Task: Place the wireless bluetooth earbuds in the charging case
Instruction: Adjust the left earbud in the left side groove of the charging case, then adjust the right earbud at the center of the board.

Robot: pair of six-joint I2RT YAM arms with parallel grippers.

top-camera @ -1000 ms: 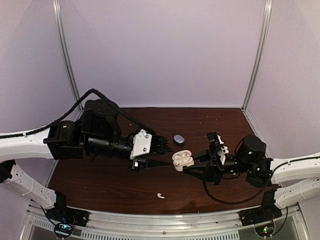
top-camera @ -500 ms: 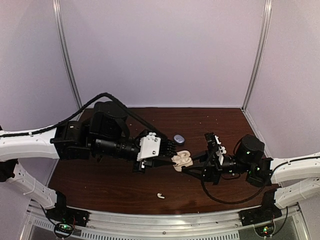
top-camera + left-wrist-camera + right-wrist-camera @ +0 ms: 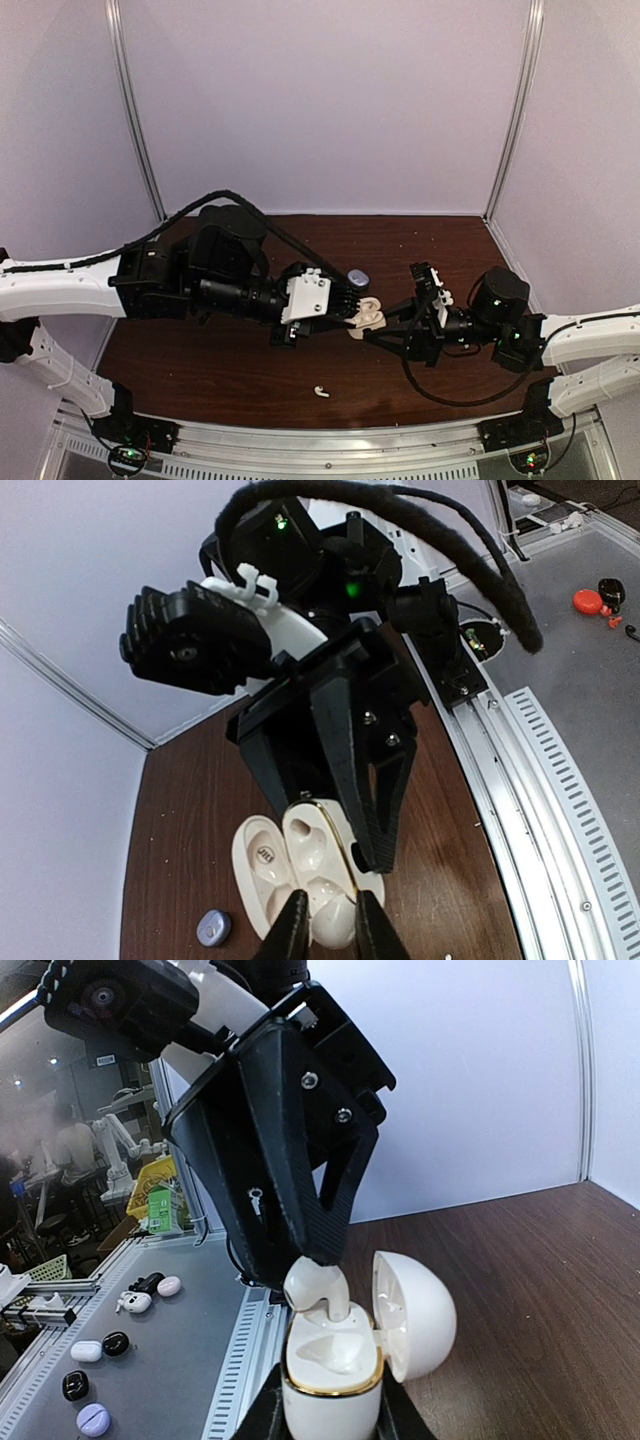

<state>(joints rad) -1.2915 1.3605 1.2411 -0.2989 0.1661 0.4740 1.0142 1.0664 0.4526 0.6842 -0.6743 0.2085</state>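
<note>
Left hand crowds open case; loose earbud, purple case nearby.

Bright, even light; faint shadows; wrist views bend at edges.

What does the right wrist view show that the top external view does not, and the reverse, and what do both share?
Only the right wrist view: a white earbud pinched by the left gripper, its stem down in the charging case, which has a gold rim. Only the top external view: a loose white earbud on the table and a small bluish-purple case. Both: the right gripper holding the open white case, the left gripper above it.
</note>
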